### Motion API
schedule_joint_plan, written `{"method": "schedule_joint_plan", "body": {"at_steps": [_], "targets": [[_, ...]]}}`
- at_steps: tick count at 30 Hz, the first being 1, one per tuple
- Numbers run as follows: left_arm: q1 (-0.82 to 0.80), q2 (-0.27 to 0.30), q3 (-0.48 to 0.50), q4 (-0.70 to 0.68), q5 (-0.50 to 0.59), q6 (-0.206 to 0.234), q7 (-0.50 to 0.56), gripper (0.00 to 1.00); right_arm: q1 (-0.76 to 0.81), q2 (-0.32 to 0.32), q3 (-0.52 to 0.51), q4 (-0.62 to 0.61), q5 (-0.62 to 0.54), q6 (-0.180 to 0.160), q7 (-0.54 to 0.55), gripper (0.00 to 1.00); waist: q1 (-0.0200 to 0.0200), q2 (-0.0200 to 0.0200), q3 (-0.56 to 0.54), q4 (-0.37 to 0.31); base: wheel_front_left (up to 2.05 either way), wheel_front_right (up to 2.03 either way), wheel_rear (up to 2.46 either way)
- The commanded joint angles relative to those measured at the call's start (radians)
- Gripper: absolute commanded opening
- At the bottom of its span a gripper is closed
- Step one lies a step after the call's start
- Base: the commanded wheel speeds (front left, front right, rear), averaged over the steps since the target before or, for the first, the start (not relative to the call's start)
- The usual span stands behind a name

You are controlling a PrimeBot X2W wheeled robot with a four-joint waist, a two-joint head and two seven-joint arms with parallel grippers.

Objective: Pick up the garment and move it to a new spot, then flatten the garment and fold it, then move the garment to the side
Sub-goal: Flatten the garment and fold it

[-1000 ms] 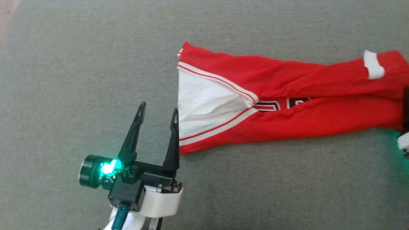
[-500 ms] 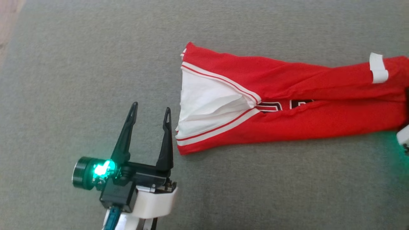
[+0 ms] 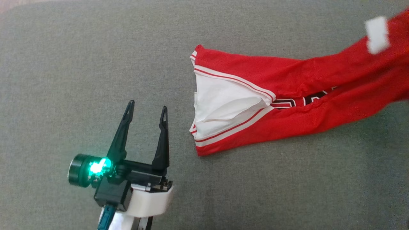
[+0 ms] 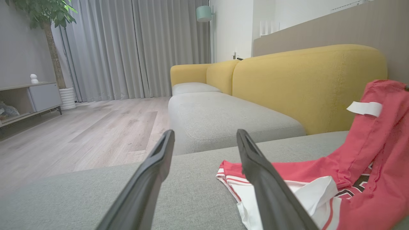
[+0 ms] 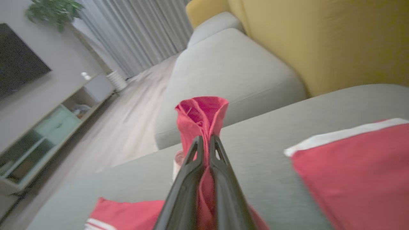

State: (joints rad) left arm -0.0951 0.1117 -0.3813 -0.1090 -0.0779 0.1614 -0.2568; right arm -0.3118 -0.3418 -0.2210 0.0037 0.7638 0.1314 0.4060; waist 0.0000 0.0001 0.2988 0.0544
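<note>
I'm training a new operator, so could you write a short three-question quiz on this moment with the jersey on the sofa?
1. True or false: the left gripper is open and holds nothing.
2. What is the right gripper shut on?
A) a bunched fold of the red jersey
B) a yellow cushion
C) nothing
3. Short answer: which end of the red jersey is lifted off the grey sofa seat?

Key: 1 true. 2 A. 3 the end with the white label, on the robot's right. The striped-trim end lies on the seat.
</note>
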Motion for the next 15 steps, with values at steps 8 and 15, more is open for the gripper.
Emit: {"method": "schedule_joint_plan", "body": {"at_steps": [8, 15], "targets": [[-0.003, -0.030, 0.041, -0.015, 0.007, -0.036, -0.005, 1.00, -0.065, 0.187, 0.234, -0.204, 0.034, -0.001, 0.112, 0.00, 0.0000, -0.0001, -0.008, 0.019, 0.00, 0.00, 0.00], [-0.008, -0.046, 0.042, -0.005, 0.008, -0.060, -0.005, 1.00, -0.076, 0.276, 0.461, -0.114, -0.002, -0.001, 0.091, 0.00, 0.0000, -0.0001, -0.005, 0.076, 0.00, 0.00, 0.00]]}}
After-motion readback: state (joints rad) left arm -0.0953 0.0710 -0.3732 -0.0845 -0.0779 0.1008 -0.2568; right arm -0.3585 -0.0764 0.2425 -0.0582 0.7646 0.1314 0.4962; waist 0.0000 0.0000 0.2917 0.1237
